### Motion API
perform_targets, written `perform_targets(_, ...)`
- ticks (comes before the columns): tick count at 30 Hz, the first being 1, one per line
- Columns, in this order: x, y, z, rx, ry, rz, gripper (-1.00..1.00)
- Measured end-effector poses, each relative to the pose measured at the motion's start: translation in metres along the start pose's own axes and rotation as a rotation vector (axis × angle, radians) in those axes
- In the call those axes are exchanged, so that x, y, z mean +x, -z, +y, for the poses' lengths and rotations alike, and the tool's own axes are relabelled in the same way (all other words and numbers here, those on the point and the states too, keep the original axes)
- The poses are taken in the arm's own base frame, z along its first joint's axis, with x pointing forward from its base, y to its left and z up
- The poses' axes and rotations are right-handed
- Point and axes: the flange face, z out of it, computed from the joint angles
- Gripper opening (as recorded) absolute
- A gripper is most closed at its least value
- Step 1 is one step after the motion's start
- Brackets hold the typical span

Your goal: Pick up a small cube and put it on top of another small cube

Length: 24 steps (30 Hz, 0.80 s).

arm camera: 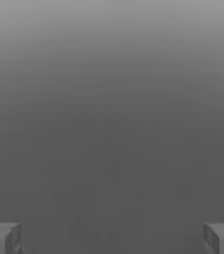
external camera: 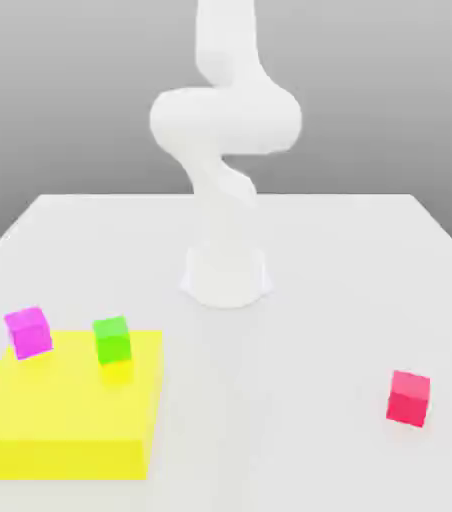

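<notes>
Three small cubes show in the exterior view. A magenta cube [external camera: 28, 331] is at the far left corner of a yellow slab [external camera: 65, 420]. A green cube [external camera: 112, 339] stands near the slab's far edge. A red cube [external camera: 408, 397] lies alone on the white table at the exterior view's right. My white arm [external camera: 225, 130] rises from its base at the table's middle and leaves the picture at the top. In the hand view my gripper [arm camera: 112, 239] is open, its grey fingertips [arm camera: 2, 238] far apart, with only plain grey background between them.
The white table [external camera: 300, 330] stretches between the arm's base [external camera: 226, 275] and the red cube. The low, flat yellow slab takes up the near left corner. The table's edges run along the back and both sides.
</notes>
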Motion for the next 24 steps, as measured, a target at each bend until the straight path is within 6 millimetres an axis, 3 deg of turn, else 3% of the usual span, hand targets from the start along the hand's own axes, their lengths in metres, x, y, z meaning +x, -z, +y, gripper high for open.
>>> perform_targets(6, -0.019, -0.093, -0.037, -0.032, 0.167, -0.152, 0.00)
perform_targets(12, -0.061, -0.185, -0.068, -0.062, 0.336, -0.293, 0.00)
perform_targets(16, -0.101, -0.245, -0.083, -0.081, 0.453, -0.383, 0.00)
perform_targets(20, -0.156, -0.301, -0.097, -0.096, 0.585, -0.475, 0.00)
perform_targets(24, -0.207, -0.356, -0.096, -0.121, 0.699, -0.556, 0.00)
